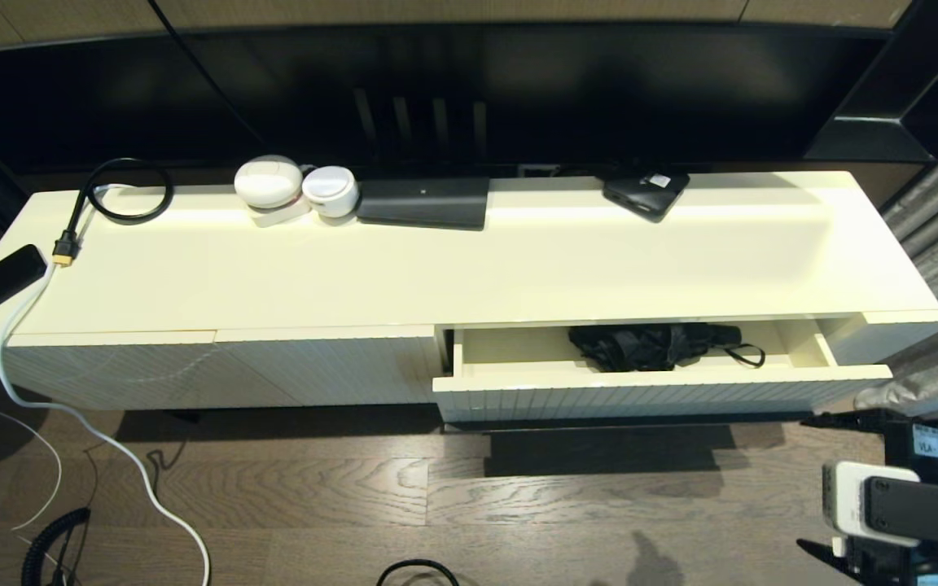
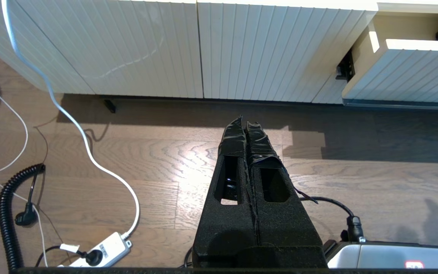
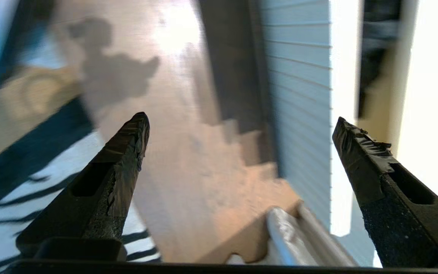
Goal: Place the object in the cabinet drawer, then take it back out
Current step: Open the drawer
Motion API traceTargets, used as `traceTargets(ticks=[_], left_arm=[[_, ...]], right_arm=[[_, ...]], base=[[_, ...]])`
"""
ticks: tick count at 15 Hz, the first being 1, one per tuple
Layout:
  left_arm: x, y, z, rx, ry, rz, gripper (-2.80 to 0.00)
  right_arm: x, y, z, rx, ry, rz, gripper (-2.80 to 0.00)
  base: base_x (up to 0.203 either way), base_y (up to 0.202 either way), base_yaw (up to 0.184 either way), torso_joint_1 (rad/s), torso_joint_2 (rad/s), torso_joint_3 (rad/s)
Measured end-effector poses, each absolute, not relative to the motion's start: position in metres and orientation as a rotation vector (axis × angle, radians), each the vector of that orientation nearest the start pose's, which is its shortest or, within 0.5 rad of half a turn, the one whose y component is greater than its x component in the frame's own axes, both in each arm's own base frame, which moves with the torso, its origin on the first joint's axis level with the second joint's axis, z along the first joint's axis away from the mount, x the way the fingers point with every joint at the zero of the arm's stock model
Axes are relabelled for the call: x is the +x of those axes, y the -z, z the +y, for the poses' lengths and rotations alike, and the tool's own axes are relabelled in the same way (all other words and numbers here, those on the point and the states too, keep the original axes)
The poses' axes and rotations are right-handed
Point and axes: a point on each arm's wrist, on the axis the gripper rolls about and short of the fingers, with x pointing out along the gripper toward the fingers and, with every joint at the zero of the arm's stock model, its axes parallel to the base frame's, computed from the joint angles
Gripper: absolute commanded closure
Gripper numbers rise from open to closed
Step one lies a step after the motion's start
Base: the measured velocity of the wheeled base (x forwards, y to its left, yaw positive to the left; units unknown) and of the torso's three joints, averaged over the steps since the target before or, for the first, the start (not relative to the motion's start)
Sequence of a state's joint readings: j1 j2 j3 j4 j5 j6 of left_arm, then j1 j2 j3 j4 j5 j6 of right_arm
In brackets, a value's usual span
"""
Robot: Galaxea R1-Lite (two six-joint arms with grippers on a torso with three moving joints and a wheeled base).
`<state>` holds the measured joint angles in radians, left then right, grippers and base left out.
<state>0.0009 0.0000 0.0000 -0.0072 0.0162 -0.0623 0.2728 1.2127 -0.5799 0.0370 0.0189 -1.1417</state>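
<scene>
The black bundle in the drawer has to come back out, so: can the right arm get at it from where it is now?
Probably yes. The cabinet drawer is pulled out, the black bundle lies uncovered, and the right gripper is open and empty.

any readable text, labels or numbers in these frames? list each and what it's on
"VLA-14", as best it reads: white sticker on the black equipment at the head view's lower right edge.
White label on the small black box on the cream cabinet top: too small to read.
Red mark on the silver housing in the left wrist view: cut off, unreadable.
No other text shows.
</scene>
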Motion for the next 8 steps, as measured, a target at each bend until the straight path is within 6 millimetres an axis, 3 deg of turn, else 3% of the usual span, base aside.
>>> traceTargets(ticks=[2,3,8], left_arm=[[-0.023,-0.076,0.0,-0.062,-0.017,-0.008,0.0],[-0.023,-0.076,0.0,-0.062,-0.016,-0.008,0.0],[-0.023,-0.076,0.0,-0.062,-0.017,-0.008,0.0]], right_arm=[[0.166,-0.184,0.047,-1.157,-0.61,0.424,-2.8],[0.171,-0.186,0.048,-1.155,-0.61,0.424,0.0],[0.21,-0.187,0.059,-1.143,-0.603,0.418,0.0]], base=[[0.0,0.0,0.0,0.0,0.0,0.0],[0.0,0.0,0.0,0.0,0.0,0.0],[0.0,0.0,0.0,0.0,0.0,0.0]])
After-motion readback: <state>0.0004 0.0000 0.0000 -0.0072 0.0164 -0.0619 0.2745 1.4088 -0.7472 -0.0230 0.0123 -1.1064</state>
